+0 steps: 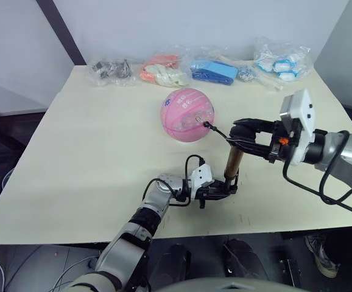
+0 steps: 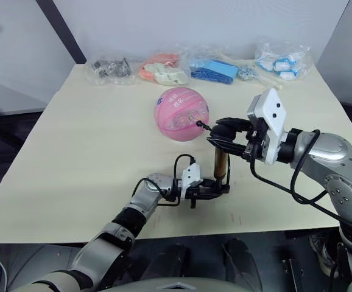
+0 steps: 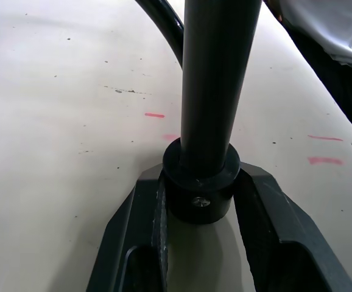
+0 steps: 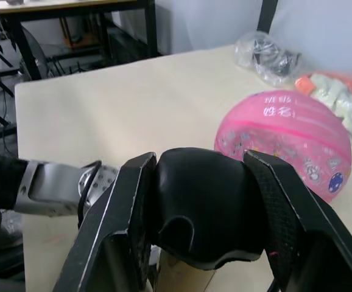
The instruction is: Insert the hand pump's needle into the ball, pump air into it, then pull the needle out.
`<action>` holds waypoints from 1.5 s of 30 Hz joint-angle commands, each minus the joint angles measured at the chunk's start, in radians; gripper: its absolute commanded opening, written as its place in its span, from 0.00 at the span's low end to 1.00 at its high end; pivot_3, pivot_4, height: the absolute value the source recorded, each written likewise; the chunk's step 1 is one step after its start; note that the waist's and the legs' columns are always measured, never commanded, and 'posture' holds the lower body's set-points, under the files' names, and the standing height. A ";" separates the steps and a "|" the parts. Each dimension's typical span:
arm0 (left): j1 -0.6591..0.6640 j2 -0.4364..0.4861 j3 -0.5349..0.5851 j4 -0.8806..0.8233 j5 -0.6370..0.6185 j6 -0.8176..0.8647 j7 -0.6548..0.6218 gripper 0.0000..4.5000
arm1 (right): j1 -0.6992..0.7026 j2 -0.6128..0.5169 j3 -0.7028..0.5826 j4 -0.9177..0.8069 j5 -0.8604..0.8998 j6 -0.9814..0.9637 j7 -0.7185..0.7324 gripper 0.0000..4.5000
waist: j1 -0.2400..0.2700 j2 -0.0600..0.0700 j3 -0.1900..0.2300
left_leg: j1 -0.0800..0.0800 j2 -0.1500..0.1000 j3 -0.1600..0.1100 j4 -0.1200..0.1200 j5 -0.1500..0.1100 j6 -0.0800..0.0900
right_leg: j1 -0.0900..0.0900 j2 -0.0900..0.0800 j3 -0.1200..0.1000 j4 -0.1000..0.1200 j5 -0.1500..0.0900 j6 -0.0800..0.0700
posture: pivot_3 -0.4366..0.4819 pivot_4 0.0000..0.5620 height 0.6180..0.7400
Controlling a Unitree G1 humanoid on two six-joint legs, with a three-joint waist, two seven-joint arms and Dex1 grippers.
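Pale, matte and lightly scuffed, the table (image 1: 72, 152) carried small red marks near its front edge and crinkly plastic bags (image 1: 212, 68) along the back. At centre frame sat the ball (image 1: 187, 115), glossy pink rubber with white characters too small to read. The needle (image 1: 207, 125) met its side. Below it stood the hand pump (image 1: 232, 164), upright; the left gripper (image 1: 220, 190) clenched its black base collar, and the right gripper (image 1: 244, 137) grasped its rounded black handle.
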 commanded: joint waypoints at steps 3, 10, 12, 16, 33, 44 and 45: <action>0.021 0.014 -0.023 0.013 0.020 0.022 -0.014 0.25 | -0.109 -0.043 -0.119 0.008 0.123 0.018 -0.015 0.40 | 0.000 0.000 0.000 | 0.000 0.000 0.000 0.000 0.000 0.000 | 0.000 0.000 0.000 0.000 0.000 0.000 | 0.48 0.27 1.00; 0.015 0.013 -0.025 0.026 0.024 0.010 -0.015 0.25 | -0.184 -0.104 -0.149 0.063 0.207 0.042 -0.013 0.40 | 0.001 0.000 0.000 | 0.000 0.000 0.000 0.000 -0.001 0.002 | 0.000 0.000 0.000 0.000 0.000 0.000 | 0.48 0.27 1.00; 0.015 0.013 -0.025 0.028 0.025 0.008 -0.014 0.25 | -0.200 -0.117 -0.154 0.076 0.228 0.049 -0.014 0.40 | 0.001 0.000 0.000 | 0.000 0.000 0.001 0.000 -0.001 0.002 | 0.000 0.000 0.000 0.000 0.000 0.000 | 0.48 0.27 1.00; 0.015 0.012 -0.024 0.030 0.024 0.008 -0.014 0.25 | -0.240 -0.131 -0.162 0.103 0.279 0.063 -0.033 0.40 | 0.001 0.000 0.000 | -0.001 0.000 0.001 0.000 -0.001 0.002 | -0.001 -0.001 0.000 0.000 0.000 0.000 | 0.48 0.27 1.00; 0.019 0.009 -0.013 0.030 0.020 0.002 -0.004 0.25 | -0.100 -0.128 -0.084 0.037 0.245 0.060 -0.020 0.40 | 0.004 0.001 0.001 | -0.002 0.000 0.001 0.000 -0.001 0.002 | -0.002 -0.001 0.000 0.001 0.000 0.000 | 0.48 0.27 1.00; 0.026 0.012 -0.012 0.016 0.018 -0.005 -0.003 0.25 | 0.092 -0.086 0.028 -0.030 0.089 -0.057 0.007 0.40 | 0.003 0.000 0.000 | 0.000 0.000 0.001 0.000 -0.001 0.002 | -0.001 0.000 0.001 0.001 0.000 0.000 | 0.48 0.27 1.00; 0.027 0.013 -0.012 0.014 0.018 -0.004 -0.004 0.25 | 0.104 -0.081 0.037 -0.032 0.076 -0.067 0.007 0.40 | 0.002 0.000 0.000 | 0.000 0.000 0.001 0.000 -0.001 0.002 | -0.001 0.000 0.000 0.001 0.000 0.000 | 0.48 0.27 1.00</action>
